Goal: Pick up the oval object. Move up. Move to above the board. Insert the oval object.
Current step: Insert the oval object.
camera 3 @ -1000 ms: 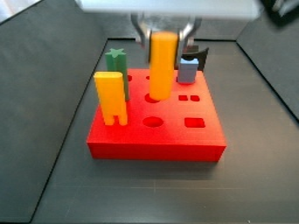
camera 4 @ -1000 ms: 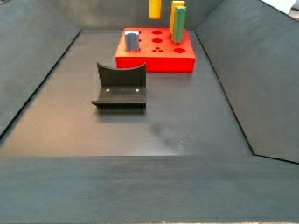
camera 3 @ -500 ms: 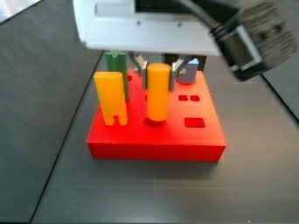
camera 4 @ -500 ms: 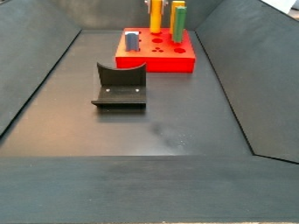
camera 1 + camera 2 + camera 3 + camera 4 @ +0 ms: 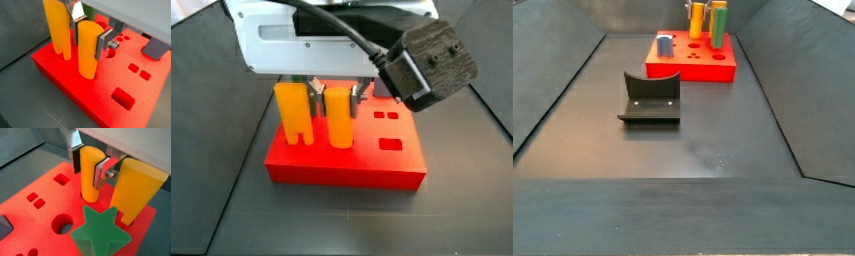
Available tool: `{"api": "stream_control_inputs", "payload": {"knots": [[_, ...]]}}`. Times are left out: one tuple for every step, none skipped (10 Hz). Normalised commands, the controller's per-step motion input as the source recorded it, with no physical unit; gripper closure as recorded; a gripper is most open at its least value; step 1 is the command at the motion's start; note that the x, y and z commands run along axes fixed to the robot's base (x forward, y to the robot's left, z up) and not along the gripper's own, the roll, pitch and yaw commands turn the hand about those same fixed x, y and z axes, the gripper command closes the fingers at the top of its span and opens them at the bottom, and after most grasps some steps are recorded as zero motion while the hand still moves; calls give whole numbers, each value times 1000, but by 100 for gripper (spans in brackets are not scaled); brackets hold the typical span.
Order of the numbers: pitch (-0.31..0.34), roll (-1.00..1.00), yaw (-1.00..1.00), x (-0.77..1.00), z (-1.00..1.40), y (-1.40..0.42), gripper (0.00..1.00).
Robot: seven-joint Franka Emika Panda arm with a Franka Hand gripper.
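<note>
The board is seen at frame centre in a side view, the fixture below it in another. The gripper is positioned low over the board, jaws closed narrowly on the oval object, which is seated upright in a hole beside the yellow block and green star peg.

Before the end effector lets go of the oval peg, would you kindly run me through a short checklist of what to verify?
1. End effector fingers still clamp the oval object: ok.
2. Oval object's lower end sits in a hole of the board: ok.
3. Oval object stands upright: ok.
4. Fully seated to the hole's bottom: cannot tell.
5. Yellow block is apart from the fingers: ok.
6. Green star peg is apart from the oval object: ok.
</note>
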Motion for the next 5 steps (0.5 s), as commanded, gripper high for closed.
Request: {"api": "stream_control_inputs", "payload": {"knots": [[0,56,0,171,-346,0,100],[0,27,0,209,-271,0,100],[-26,13,0,174,-106,0,100],[-31,20,0,83,-71,0,100],[0,0,0,0,0,0,100]]}}
